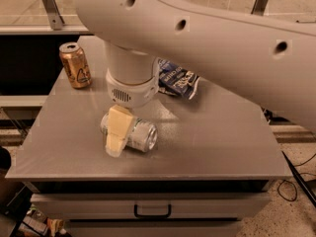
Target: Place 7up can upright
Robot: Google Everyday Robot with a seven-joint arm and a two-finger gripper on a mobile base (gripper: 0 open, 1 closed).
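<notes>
The 7up can (pixel 143 135) is silvery with a shiny end and lies on its side on the grey table (pixel 217 137), left of the middle, its end facing right and toward the front. My gripper (pixel 118 136) hangs from the white wrist (pixel 131 80). It is down at the can and crosses its middle from the near side. The can's left end shows just past the gripper. The far side of the can is hidden.
A gold can (pixel 75 64) stands upright at the table's back left corner. A blue snack bag (pixel 178 78) lies at the back, behind the wrist. The white arm (pixel 222 38) spans the upper view. A drawer with a handle (pixel 152 211) sits below the table.
</notes>
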